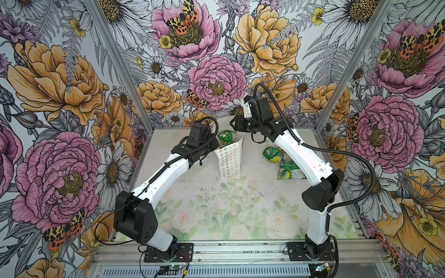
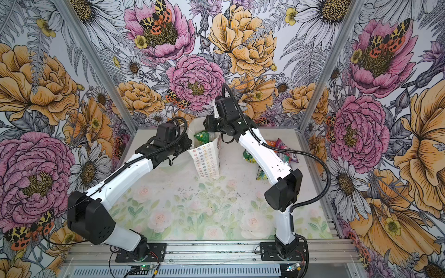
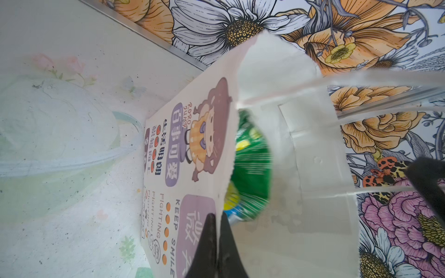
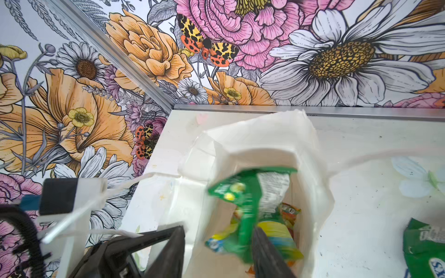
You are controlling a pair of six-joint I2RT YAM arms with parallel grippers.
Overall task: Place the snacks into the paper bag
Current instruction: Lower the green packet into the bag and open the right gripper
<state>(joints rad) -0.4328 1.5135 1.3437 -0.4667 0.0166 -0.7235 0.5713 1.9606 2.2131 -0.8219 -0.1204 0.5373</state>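
Note:
The paper bag [image 1: 228, 161] stands upright at the middle back of the table, its mouth open. My left gripper [image 3: 218, 231] is shut on the bag's rim, with the printed wall [image 3: 192, 168] pinched between its fingers. Above the mouth my right gripper [image 4: 218, 250] is open. A blurred green-and-yellow snack [image 4: 250, 207] is falling into the bag, clear of both fingers, over the white inside [image 4: 265, 144]. It shows in both top views at the mouth [image 1: 226, 138] [image 2: 201, 137]. An orange snack [image 4: 290, 211] lies deeper in the bag.
More snacks lie on the table right of the bag: two green-and-yellow ones [image 1: 273, 154] [image 1: 290, 171], and orange and pink ones [image 2: 284, 149] behind the right forearm [image 2: 267, 158]. The back wall is close behind the bag. Thin string handles [image 3: 385, 79] stretch near the rim.

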